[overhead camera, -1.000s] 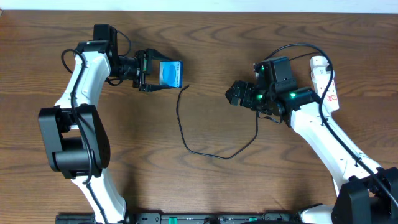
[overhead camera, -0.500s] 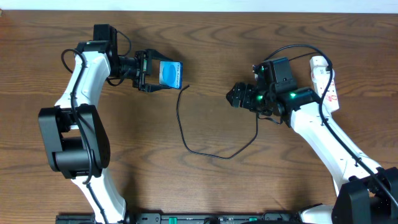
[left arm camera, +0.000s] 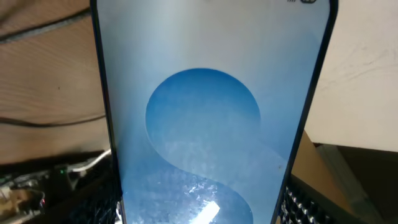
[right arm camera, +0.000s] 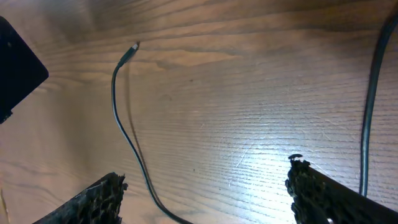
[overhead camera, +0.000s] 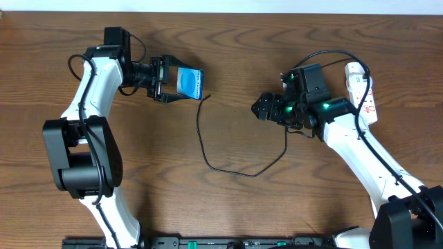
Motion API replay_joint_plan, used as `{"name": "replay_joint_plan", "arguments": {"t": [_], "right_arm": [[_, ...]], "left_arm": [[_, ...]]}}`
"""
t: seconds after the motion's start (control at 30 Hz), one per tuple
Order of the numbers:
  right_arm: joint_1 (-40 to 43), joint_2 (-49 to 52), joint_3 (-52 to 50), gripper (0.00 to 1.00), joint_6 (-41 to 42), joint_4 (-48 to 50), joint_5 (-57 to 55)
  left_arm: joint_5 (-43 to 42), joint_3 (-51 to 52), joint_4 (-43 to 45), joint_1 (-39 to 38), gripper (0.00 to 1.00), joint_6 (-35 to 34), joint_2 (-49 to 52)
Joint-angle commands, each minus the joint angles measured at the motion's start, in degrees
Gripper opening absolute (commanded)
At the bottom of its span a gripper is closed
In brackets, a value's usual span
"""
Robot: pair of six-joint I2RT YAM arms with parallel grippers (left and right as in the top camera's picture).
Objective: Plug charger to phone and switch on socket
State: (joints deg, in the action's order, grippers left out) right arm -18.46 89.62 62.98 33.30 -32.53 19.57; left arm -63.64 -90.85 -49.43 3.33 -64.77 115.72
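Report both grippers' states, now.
Left gripper: closed on the phone.
Right gripper: open, nothing between its fingers.

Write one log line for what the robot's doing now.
left gripper: holding phone | right gripper: open, empty | charger: on table, unplugged

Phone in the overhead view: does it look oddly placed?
The phone stands tipped up in the left gripper rather than lying flat. The charger lies loose on the table, its plug unconnected. Nothing looks damaged.
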Motion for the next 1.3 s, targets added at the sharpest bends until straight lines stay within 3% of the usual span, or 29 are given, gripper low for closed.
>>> {"name": "replay_joint_plan", "arguments": {"t": [0.0,0.17,0.33,0.53,0.83,1.13,1.27], "right_arm": [[-0.4,0.4,1.2,0.81,-0.6,0.0,0.8],[-0.4,0.4,1.2,0.8,-0.8,0.0,1.6],[-0.4,0.5,3.2,0.78,-1.9,-0.5,2.0],[-1.5,3.5,10.8,0.79,-4.3,-5.9,0.7],[-3.4,16.6,30.3,0.7,-8.8,-19.3,0.1],[-6.0,26.0,41.8,0.68,-8.5,-22.2,0.9],[-8.4,29.9,43.4,0.68,-3.6,-20.3,1.8]], "left_arm": [[1.9,-0.6,2.1,0.6,0.68,5.7,-0.9],[8.0,-0.6,2.4,3.4,0.67,16.7,-0.9],[15.7,-0.6,-1.4,7.2,0.66,22.4,-0.9],[22.7,-0.6,-6.6,10.6,0.66,23.0,-0.9],[22.8,-0.6,-7.6,15.5,0.64,23.2,-1.4],[21.6,-0.6,-8.7,15.6,0.64,23.1,-1.5],[20.6,-0.6,-9.5,15.6,0.64,22.7,-1.5]]}}
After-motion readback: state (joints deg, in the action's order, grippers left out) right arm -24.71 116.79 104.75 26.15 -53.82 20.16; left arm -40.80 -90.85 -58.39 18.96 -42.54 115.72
